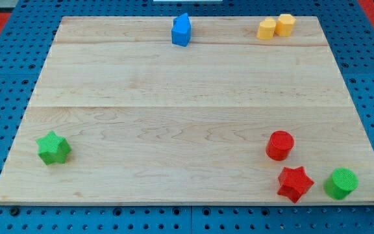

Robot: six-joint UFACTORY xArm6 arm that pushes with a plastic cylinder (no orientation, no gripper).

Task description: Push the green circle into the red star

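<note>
My tip does not show anywhere in the camera view, so I cannot tell where the tool stands relative to the blocks, nor which way the green circle lies from it; being a bare rod, it grasps nothing in any case

The green circle (341,182) sits at the view's bottom right corner of the wooden counter (174,123), close to the counter's bottom and right edges. The red star (295,183) lies just beside it on the view's left, with a narrow gap between the two, at nearly the same height in the view. That is the relation the coming move turns on: the line from circle to star runs almost straight toward the view's left, so I judge the tool must come in on the circle's right flank, in the thin strip between the block and the counter's edge, and push leftward

A red circle (280,145) stands just above the star, near enough that a skewed push could drive the star into it

Well apart are a green star (53,148) at bottom left, two blue blocks (181,30) at top centre, and two yellow blocks (275,26) touching each other at top right
</note>
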